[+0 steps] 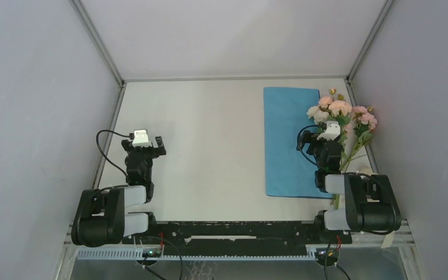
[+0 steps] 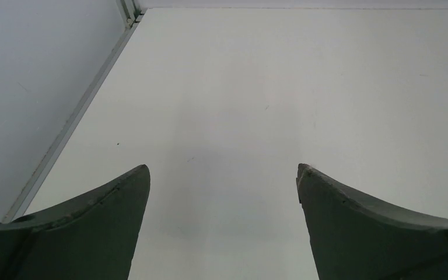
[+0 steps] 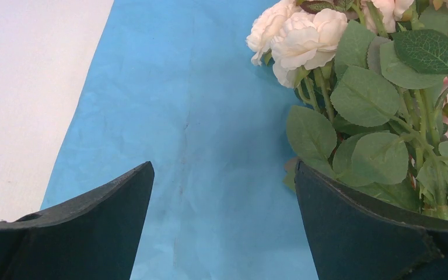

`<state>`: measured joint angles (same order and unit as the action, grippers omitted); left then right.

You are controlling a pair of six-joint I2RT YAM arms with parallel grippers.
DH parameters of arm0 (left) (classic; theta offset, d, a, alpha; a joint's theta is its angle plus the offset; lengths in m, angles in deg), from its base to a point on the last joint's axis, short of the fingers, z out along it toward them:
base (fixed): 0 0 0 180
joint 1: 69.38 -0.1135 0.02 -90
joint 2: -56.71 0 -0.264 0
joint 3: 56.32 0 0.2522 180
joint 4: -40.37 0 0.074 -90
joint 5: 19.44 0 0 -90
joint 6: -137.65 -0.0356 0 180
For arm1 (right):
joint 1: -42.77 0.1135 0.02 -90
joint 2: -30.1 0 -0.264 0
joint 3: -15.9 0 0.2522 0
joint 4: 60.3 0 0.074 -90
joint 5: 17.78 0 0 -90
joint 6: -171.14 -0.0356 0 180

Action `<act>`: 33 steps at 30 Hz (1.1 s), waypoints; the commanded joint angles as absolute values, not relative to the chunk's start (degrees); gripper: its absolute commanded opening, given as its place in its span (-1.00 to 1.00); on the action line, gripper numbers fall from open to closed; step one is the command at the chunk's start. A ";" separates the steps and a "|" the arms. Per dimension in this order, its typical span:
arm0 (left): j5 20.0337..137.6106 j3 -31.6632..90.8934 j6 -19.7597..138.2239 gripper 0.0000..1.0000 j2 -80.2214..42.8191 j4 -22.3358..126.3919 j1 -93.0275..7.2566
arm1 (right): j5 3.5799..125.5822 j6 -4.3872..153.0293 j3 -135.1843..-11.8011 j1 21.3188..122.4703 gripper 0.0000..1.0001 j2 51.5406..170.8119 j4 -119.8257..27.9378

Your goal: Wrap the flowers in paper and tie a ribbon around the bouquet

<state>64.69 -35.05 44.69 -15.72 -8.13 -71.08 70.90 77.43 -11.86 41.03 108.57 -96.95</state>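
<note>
Left pincer (image 2: 223,170) apart over white table (image 1: 210,146); right pincer (image 3: 224,166) apart over paper (image 1: 286,146), flowers (image 1: 343,114) along its right edge.

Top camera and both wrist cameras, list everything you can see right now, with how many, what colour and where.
paper: one sheet, light blue, flat on the right half of the table, reaching toward the far edge
flowers: one bunch, pink and cream blooms with green leaves and stems, along the paper's right edge by the right wall, blooms at the far end
table: one, white, bare on its left half
walls: grey, on the left, right and far sides
left gripper: one, dark fingers, open, empty, over bare table on the left
right gripper: one, dark fingers, open, empty, over the paper beside the flowers
</note>
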 commanded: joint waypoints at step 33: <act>91.37 3.78 26.57 0.67 9.11 93.38 -73.06 | 73.07 58.29 -47.68 63.69 0.12 114.49 -20.79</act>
